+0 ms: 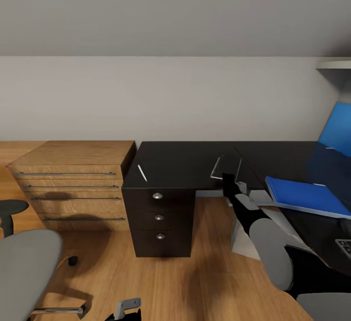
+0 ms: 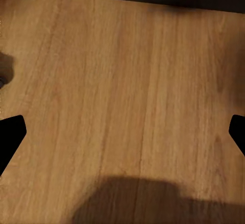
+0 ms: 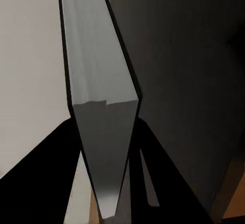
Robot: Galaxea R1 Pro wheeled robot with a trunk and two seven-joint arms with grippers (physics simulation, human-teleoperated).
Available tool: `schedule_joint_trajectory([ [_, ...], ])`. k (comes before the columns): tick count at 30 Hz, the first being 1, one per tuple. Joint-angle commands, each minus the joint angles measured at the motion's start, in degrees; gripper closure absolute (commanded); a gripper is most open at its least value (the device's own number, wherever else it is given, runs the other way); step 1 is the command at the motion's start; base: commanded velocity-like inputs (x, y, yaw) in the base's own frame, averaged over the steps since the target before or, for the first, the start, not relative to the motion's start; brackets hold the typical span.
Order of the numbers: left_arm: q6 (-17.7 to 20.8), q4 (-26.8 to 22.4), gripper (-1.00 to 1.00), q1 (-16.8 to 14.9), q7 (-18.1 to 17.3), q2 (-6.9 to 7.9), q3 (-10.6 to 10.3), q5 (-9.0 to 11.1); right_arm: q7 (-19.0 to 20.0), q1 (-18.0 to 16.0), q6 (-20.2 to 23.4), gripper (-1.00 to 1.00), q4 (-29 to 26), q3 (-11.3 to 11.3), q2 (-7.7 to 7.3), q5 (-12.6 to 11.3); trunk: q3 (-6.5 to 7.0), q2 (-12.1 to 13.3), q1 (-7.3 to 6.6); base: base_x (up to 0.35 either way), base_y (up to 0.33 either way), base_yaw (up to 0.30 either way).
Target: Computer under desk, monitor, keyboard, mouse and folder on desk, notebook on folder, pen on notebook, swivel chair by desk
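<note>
The right gripper (image 1: 228,179), clenched on the grey notebook (image 1: 225,166) above the desk (image 1: 185,160) near its inner corner, must carry it toward the blue folder (image 1: 306,197) lying at the desk's front edge.

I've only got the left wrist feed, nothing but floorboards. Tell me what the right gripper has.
Observer: The right gripper is shut on the grey notebook, holding it over the black desk.
Operator: Give me the folder's position.
Observer: The blue folder lies flat on the desk, to the notebook's right in the head view, with nothing on top of it.
Operator: Now find the pen.
Observer: The pen lies on the desk above the drawer unit, well apart from the folder.
</note>
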Motion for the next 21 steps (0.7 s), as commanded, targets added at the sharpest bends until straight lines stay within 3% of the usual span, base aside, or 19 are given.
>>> schedule_joint_trajectory([
  [1,-0.32,-0.18,-1.00,-0.10,0.35,0.02,-0.49,0.28,0.20,-0.04,-0.19,1.00,-0.02,0.02,-0.16,-0.66,0.13,0.39,-0.23,0.000,0.000,0.000],
  [11,-0.32,-0.19,-1.00,-0.10,0.34,0.03,-0.49,0.28,-0.15,-0.04,-1.21,1.00,-0.38,-0.46,-2.46,-0.97,0.12,0.79,-0.45,0.000,0.000,-0.063],
  [17,-0.32,-0.21,-1.00,-0.10,0.30,0.08,-0.49,0.28,-0.26,-0.04,-1.23,1.00,-0.40,-3.48,-3.19,-0.98,-0.21,0.79,-0.45,0.000,0.000,-0.196],
  [21,-0.32,-0.22,-1.00,-0.10,0.28,0.07,-0.49,0.28,-0.27,-0.04,-1.27,1.00,-0.40,-3.81,-3.22,-1.00,-0.44,0.79,-0.45,0.000,0.000,-0.213],
])
